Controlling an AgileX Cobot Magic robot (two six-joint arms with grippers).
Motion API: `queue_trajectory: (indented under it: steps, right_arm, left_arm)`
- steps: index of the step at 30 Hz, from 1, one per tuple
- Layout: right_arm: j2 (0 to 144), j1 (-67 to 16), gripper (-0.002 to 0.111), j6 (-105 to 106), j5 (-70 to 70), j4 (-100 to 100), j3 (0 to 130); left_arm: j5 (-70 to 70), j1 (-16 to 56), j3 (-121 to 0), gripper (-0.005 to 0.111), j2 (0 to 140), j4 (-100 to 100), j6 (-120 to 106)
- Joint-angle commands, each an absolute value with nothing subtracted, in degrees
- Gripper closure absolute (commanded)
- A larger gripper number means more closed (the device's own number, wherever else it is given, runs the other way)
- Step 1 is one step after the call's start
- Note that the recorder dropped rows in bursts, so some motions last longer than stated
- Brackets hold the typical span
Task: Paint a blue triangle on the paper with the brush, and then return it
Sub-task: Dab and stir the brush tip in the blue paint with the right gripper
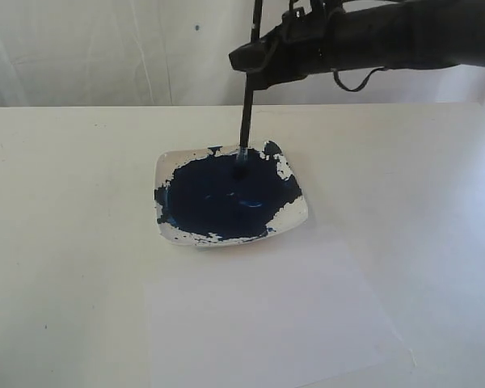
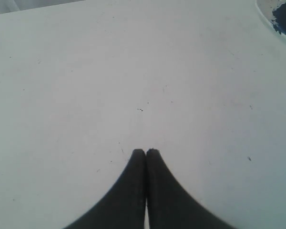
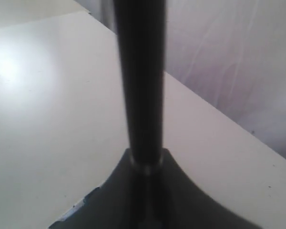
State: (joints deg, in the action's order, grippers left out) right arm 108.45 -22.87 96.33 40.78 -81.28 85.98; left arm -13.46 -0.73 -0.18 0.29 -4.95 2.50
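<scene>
At the middle of the table (image 1: 65, 202): a white dish (image 1: 297, 217), flooded with dark navy paint (image 1: 218, 198). Leaves only ragged white patches along the rim.

At 12 o'clock of the pool: the brush (image 1: 246, 121). Stands close to upright, black handle up, tip down in the paint at the pool's far edge. Shows a pale band just above the tip.

High on the handle: the right gripper (image 1: 253, 58), on a black arm (image 1: 404, 32) reaching in from 3 o'clock. Pinches the brush between its jaws. In the right wrist view, rises straight out from between the dark fingers (image 3: 190, 205), close and blurred.

At 6 o'clock of the dish: the paper (image 1: 267, 323). Lies flat, plain white, hard to tell from the tabletop. Sits just beside the dish's near rim; touching or apart, cannot tell. Runs off the 6 o'clock edge of the exterior view.

In the left wrist view: the left gripper (image 2: 146, 153). Hangs over bare table with jaws pressed together. Catches a sliver of dish rim and paint at the frame's corner, well apart from the tips.
</scene>
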Motion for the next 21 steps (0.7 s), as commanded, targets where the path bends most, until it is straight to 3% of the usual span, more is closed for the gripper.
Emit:
queue_trajectory:
  steps: [1,5,21]
  right_arm:
    - [107.1,-22.9,0.108,88.7,37.1,-74.4,86.2]
    - [107.1,-22.9,0.108,79.2,34.4,-65.9,86.2]
    - [111.5,-27.1,0.108,74.7,35.8,-55.3,92.2]
  left_arm:
    - [-13.6,-1.0,0.0,0.107,0.0,-4.6,2.8]
    - [-13.6,-1.0,0.0,0.107,0.0,-4.6,2.8]
    - [-13.5,-1.0,0.0,0.107,0.0,-4.6,2.8]
